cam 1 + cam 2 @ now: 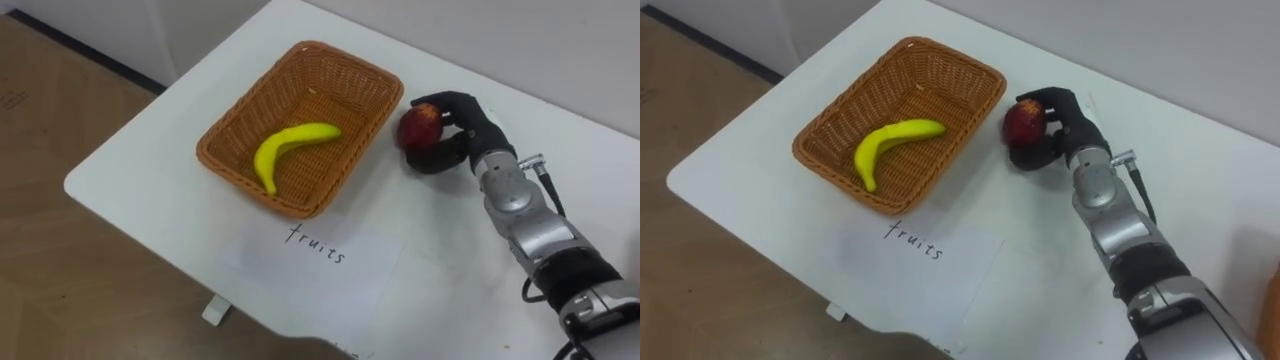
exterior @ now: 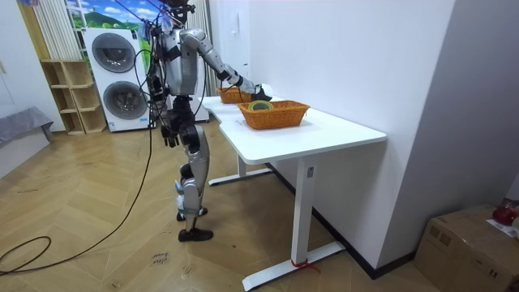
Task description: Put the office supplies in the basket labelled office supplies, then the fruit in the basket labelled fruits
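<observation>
A red apple is just off the right end of the brown wicker basket on the white table. My right hand reaches in from the right with its fingers and thumb curled round the apple. I cannot tell whether the apple rests on the table or is lifted slightly. A yellow banana lies inside the basket. In the room view I stand at the table's long side, and my left hand hangs down by my side.
A sheet of paper with a handwritten label lies in front of the basket. A second wicker basket with a roll-like item in it stands further along the table. The wall runs along the table's far side.
</observation>
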